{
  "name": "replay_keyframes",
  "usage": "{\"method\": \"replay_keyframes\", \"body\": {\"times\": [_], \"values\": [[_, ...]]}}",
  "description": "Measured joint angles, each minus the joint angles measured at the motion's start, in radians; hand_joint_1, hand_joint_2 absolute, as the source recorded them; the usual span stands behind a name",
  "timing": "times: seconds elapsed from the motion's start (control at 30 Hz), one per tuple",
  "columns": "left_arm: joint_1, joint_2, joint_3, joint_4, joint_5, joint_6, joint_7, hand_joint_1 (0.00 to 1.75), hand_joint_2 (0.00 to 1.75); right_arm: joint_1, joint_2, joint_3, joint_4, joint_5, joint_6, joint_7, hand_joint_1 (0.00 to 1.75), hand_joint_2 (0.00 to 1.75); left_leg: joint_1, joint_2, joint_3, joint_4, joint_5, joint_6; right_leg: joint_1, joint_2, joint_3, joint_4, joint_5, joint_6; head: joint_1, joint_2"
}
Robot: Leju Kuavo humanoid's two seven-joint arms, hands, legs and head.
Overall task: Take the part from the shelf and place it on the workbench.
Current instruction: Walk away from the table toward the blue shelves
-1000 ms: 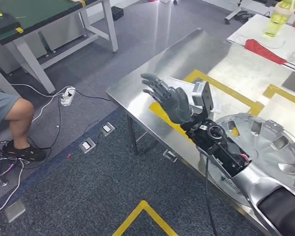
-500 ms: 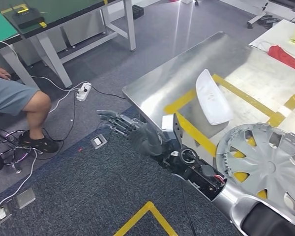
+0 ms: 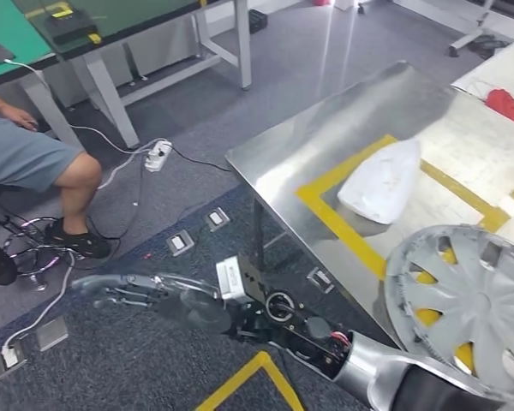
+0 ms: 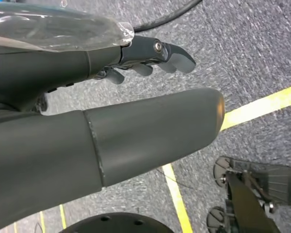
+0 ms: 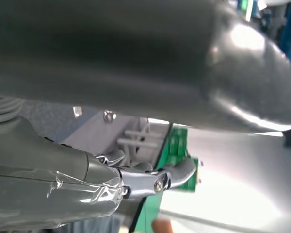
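The white curved part [image 3: 380, 181] lies on the steel workbench [image 3: 306, 145], inside a yellow taped frame. My right arm reaches in from the lower right, and my right hand [image 3: 170, 300] is stretched out flat over the carpet, off the bench's left edge and well away from the part. Its fingers [image 5: 155, 182] are straight and hold nothing. In the left wrist view my left hand [image 4: 100, 97] hangs over the floor with its fingers [image 4: 155, 53] extended and nothing in them.
A silver hubcap [image 3: 474, 300] lies on the bench near me. A seated person's leg [image 3: 67, 180] is at the left, with a power strip [image 3: 158, 156] and cables on the floor. A green-topped table [image 3: 112, 26] stands behind. Yellow tape [image 3: 254, 372] marks the carpet.
My right hand has come off the bench and dropped low over the carpet to the left. The white part stays lying on the bench. The camera has turned, shifting the whole scene.
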Motion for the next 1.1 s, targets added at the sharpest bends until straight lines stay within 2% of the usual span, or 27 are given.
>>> {"method": "replay_keyframes", "body": {"times": [0.07, 0.1, 0.13, 0.2, 0.23, 0.27, 0.3, 0.33, 0.37, 0.43, 0.47, 0.5, 0.53, 0.57, 0.63, 0.7, 0.73, 0.77, 0.8, 0.83, 0.87, 0.9, 0.93, 0.97, 1.0, 1.07, 1.1], "values": [[0.002, -0.001, 0.0, 0.0, 0.0, 0.0, 0.0, 0.0, 0.0, 0.0, 0.003, 0.011, -0.003, 0.006, 0.006, -0.004, 0.0, 0.0, 0.002, -0.019, 0.0, -0.003, 0.003, 0.011, -0.002, -0.007, 0.005, 0.001, -0.006, 0.011, 0.003, 0.0], [0.004, -0.001, 0.0, 0.0, 0.0, 0.0, 0.0, 0.0, 0.0, -0.001, 0.004, 0.016, -0.005, 0.01, 0.01, -0.008, 0.0, 0.0, 0.005, -0.027, 0.002, -0.006, 0.005, 0.016, -0.003, 0.002, 0.001, 0.017, -0.02, 0.016, 0.004, 0.0], [0.005, -0.002, 0.0, 0.0, 0.0, 0.0, 0.001, 0.0, 0.0, -0.001, 0.005, 0.021, -0.007, 0.014, 0.015, -0.011, 0.0, 0.0, 0.007, -0.034, 0.005, -0.009, 0.007, 0.022, -0.004, 0.018, -0.014, 0.055, -0.046, 0.019, 0.007, 0.0], [0.005, -0.003, 0.0, 0.0, 0.002, 0.001, 0.003, 0.0, 0.0, 0.002, 0.006, 0.03, -0.008, 0.018, 0.025, -0.016, 0.0, 0.0, 0.007, -0.05, 0.006, -0.01, 0.008, 0.03, -0.005, 0.05, -0.074, 0.191, -0.117, 0.022, 0.016, 0.0], [0.005, -0.003, 0.0, 0.0, 0.003, 0.002, 0.004, 0.0, 0.0, 0.004, 0.006, 0.034, -0.008, 0.018, 0.028, -0.018, 0.0, 0.0, 0.006, -0.06, 0.006, -0.01, 0.008, 0.031, -0.005, 0.056, -0.106, 0.259, -0.142, 0.023, 0.021, 0.0], [0.006, -0.003, 0.0, 0.0, 0.004, 0.003, 0.006, 0.0, 0.0, 0.006, 0.006, 0.037, -0.008, 0.019, 0.03, -0.019, 0.0, 0.0, 0.005, -0.071, 0.006, -0.01, 0.008, 0.032, -0.005, 0.059, -0.126, 0.3, -0.151, 0.022, 0.024, 0.0], [0.006, -0.003, 0.0, 0.0, 0.005, 0.005, 0.007, 0.0, 0.0, 0.007, 0.007, 0.04, -0.007, 0.019, 0.031, -0.019, 0.0, 0.0, 0.004, -0.083, 0.007, -0.009, 0.008, 0.032, -0.004, 0.061, -0.128, 0.301, -0.139, 0.02, 0.026, 0.0], [0.006, -0.003, 0.0, 0.0, 0.005, 0.006, 0.009, 0.0, 0.0, 0.006, 0.007, 0.044, -0.007, 0.019, 0.032, -0.02, 0.0, 0.0, 0.003, -0.095, 0.009, -0.009, 0.008, 0.032, -0.004, 0.064, -0.11, 0.26, -0.108, 0.017, 0.028, 0.0], [0.006, -0.003, 0.0, 0.0, 0.005, 0.007, 0.01, 0.0, 0.0, 0.005, 0.007, 0.047, -0.007, 0.019, 0.032, -0.02, 0.0, 0.0, 0.003, -0.107, 0.01, -0.008, 0.007, 0.031, -0.003, 0.075, -0.078, 0.19, -0.067, 0.012, 0.031, 0.0], [0.005, -0.006, 0.0, 0.0, 0.004, 0.008, 0.01, 0.0, 0.0, 0.003, 0.008, 0.053, -0.008, 0.019, 0.032, -0.021, 0.0, 0.0, 0.001, -0.129, 0.009, -0.004, 0.006, 0.027, -0.003, 0.11, -0.018, 0.055, -0.011, 0.001, 0.033, 0.0], [0.005, -0.007, 0.0, 0.0, 0.004, 0.008, 0.01, 0.0, 0.0, 0.002, 0.008, 0.056, -0.008, 0.02, 0.032, -0.021, 0.0, 0.0, 0.002, -0.138, 0.006, -0.002, 0.007, 0.023, -0.003, 0.123, -0.003, 0.019, -0.001, -0.002, 0.033, 0.0], [0.005, -0.008, 0.0, 0.0, 0.003, 0.008, 0.01, 0.0, 0.0, 0.002, 0.009, 0.058, -0.008, 0.02, 0.032, -0.021, 0.0, 0.0, 0.003, -0.146, 0.002, -0.002, 0.008, 0.018, -0.002, 0.127, 0.002, 0.006, -0.002, -0.004, 0.031, 0.0], [0.007, -0.008, 0.0, 0.0, 0.002, 0.008, 0.01, 0.0, 0.0, 0.002, 0.009, 0.06, -0.009, 0.021, 0.032, -0.022, 0.0, 0.0, 0.004, -0.154, 0.0, -0.003, 0.01, 0.012, -0.002, 0.12, 0.004, 0.001, -0.001, -0.005, 0.031, 0.0], [0.01, -0.007, 0.0, 0.0, 0.0, 0.008, 0.01, 0.0, 0.0, 0.002, 0.01, 0.062, -0.01, 0.023, 0.032, -0.022, 0.0, 0.0, 0.005, -0.153, -0.001, -0.003, 0.009, 0.007, -0.003, 0.111, 0.007, -0.004, 0.001, -0.009, 0.031, 0.0], [0.011, -0.006, 0.0, 0.0, -0.003, 0.006, 0.01, 0.0, 0.0, 0.002, 0.013, 0.065, -0.014, 0.03, 0.032, -0.025, 0.0, 0.0, 0.005, -0.117, -0.02, 0.037, -0.017, -0.005, -0.008, 0.091, 0.014, -0.015, 0.007, -0.018, 0.021, 0.0], [0.008, -0.007, 0.0, 0.0, -0.006, 0.002, 0.012, 0.0, 0.0, 0.006, 0.014, 0.069, -0.015, 0.036, 0.033, -0.028, 0.0, 0.0, 0.008, -0.07, -0.079, 0.156, -0.077, -0.017, -0.008, 0.068, 0.015, -0.018, 0.008, -0.023, 0.007, 0.0], [0.006, -0.007, 0.0, 0.0, -0.006, 0.001, 0.013, 0.0, 0.0, 0.009, 0.014, 0.071, -0.016, 0.039, 0.034, -0.029, 0.0, 0.0, 0.011, -0.059, -0.115, 0.224, -0.104, -0.023, -0.008, 0.055, 0.014, -0.018, 0.007, -0.023, 0.003, 0.0], [0.007, -0.007, 0.0, 0.0, -0.006, 0.0, 0.015, 0.0, 0.0, 0.012, 0.014, 0.073, -0.016, 0.043, 0.035, -0.03, 0.0, 0.0, 0.014, -0.054, -0.14, 0.271, -0.117, -0.027, -0.008, 0.043, 0.014, -0.018, 0.006, -0.023, 0.001, 0.0], [0.007, -0.007, 0.0, 0.0, -0.006, 0.0, 0.016, 0.0, 0.0, 0.016, 0.014, 0.076, -0.016, 0.046, 0.036, -0.03, 0.0, 0.0, 0.017, -0.05, -0.146, 0.28, -0.11, -0.03, -0.008, 0.032, 0.014, -0.018, 0.004, -0.023, 0.0, 0.0], [0.009, -0.006, 0.0, 0.0, -0.006, -0.001, 0.017, 0.0, 0.0, 0.018, 0.014, 0.078, -0.016, 0.049, 0.036, -0.031, 0.0, 0.0, 0.019, -0.046, -0.131, 0.247, -0.086, -0.032, -0.009, 0.022, 0.015, -0.017, 0.003, -0.021, -0.001, 0.0], [0.009, -0.006, 0.0, 0.0, -0.006, -0.001, 0.017, 0.0, 0.0, 0.019, 0.014, 0.079, -0.016, 0.051, 0.037, -0.031, 0.0, 0.0, 0.021, -0.036, -0.096, 0.179, -0.05, -0.033, -0.01, 0.012, 0.018, -0.017, 0.0, -0.018, -0.002, 0.0], [0.009, -0.005, 0.0, 0.0, -0.007, -0.001, 0.017, 0.0, 0.0, 0.019, 0.014, 0.081, -0.016, 0.051, 0.037, -0.031, 0.0, 0.0, 0.02, -0.016, -0.056, 0.101, -0.021, -0.031, -0.009, 0.003, 0.02, -0.017, -0.003, -0.014, -0.003, 0.0], [0.007, -0.005, 0.0, 0.0, -0.007, -0.001, 0.017, 0.0, 0.0, 0.019, 0.014, 0.083, -0.016, 0.051, 0.037, -0.031, 0.0, 0.0, 0.018, -0.001, -0.024, 0.039, 0.002, -0.026, -0.006, -0.004, 0.023, -0.017, -0.006, -0.009, -0.003, 0.0], [0.006, -0.004, 0.0, 0.0, -0.007, -0.001, 0.017, 0.0, 0.0, 0.019, 0.014, 0.084, -0.016, 0.051, 0.037, -0.031, 0.0, 0.0, 0.016, 0.009, -0.005, 0.002, 0.012, -0.02, -0.004, -0.01, 0.026, -0.017, -0.008, -0.003, -0.001, 0.0], [0.005, -0.004, 0.0, 0.0, -0.007, -0.002, 0.017, 0.0, 0.0, 0.019, 0.014, 0.086, -0.016, 0.05, 0.037, -0.031, 0.0, 0.0, 0.012, 0.012, 0.0, -0.01, 0.012, -0.013, -0.001, -0.017, 0.029, -0.018, -0.01, 0.002, 0.0, 0.0], [0.006, -0.004, 0.0, 0.0, -0.007, -0.002, 0.017, 0.0, 0.0, 0.019, 0.015, 0.09, -0.016, 0.05, 0.037, -0.032, 0.0, 0.0, 0.011, -0.009, -0.001, -0.01, 0.013, 0.002, -0.002, -0.027, 0.035, -0.02, -0.015, 0.015, 0.004, 0.0], [0.007, -0.004, 0.0, 0.0, -0.007, -0.002, 0.017, 0.0, 0.0, 0.019, 0.015, 0.091, -0.016, 0.05, 0.037, -0.032, 0.0, 0.0, 0.013, -0.018, 0.001, -0.013, 0.014, 0.008, -0.004, -0.02, 0.035, -0.013, -0.024, 0.02, 0.006, 0.0]]}}
